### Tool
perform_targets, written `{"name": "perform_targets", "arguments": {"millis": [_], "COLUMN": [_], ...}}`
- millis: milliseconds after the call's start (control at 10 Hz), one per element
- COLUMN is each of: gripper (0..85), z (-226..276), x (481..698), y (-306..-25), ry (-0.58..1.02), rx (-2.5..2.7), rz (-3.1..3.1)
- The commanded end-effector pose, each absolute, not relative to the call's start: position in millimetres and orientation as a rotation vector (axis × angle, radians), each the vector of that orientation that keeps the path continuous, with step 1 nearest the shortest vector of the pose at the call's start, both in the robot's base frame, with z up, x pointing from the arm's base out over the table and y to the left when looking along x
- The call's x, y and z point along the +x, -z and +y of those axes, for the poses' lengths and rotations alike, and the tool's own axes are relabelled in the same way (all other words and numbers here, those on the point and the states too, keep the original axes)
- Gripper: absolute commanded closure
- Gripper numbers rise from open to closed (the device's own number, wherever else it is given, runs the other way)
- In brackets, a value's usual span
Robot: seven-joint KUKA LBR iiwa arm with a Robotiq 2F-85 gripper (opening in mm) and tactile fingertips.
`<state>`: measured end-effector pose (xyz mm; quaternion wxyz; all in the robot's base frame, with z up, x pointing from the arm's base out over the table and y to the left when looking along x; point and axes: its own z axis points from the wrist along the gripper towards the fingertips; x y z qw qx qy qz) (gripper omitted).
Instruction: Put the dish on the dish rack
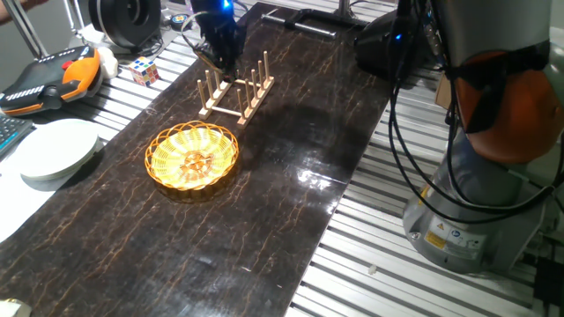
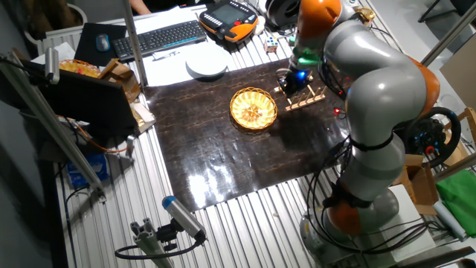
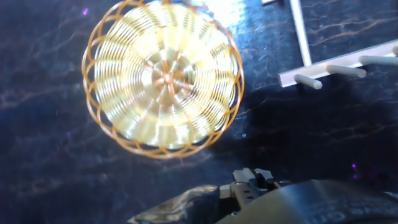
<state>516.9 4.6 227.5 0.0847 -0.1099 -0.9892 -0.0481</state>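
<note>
One fixed view: wicker dish [image 1: 192, 156] flat on the dark surface [image 1: 264, 202], just beside the wooden dish rack [image 1: 236, 91]; gripper [image 1: 220, 57] over the rack, its opening unclear. Hand view: dish [image 3: 163, 78] beside 3 pegs

Dark marbled mat [image 1: 264, 202] over a ribbed metal table [image 1: 370, 264]; keyboard [image 2: 160, 36], white plate [image 2: 207, 65], Rubik's cube [image 1: 144, 70] alongside.

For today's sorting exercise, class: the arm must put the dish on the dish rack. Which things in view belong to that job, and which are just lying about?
Belongs to the job:
- dish, flat on the dark mat
- dish rack
- pincer, over the rack

Just lying about:
- white plate
- Rubik's cube
- keyboard
- orange-and-black pendant
</note>
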Motion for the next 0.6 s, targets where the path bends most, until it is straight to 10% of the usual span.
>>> {"name": "perform_targets", "arguments": {"millis": [0, 500], "gripper": [70.3, 36.0], "z": [8.2, 9.1], "x": [519.0, 527.9], "y": [-219.7, -150.9], "ry": [0.15, 0.125], "rx": [-0.448, -0.512], "rz": [-2.944, -3.065]}}
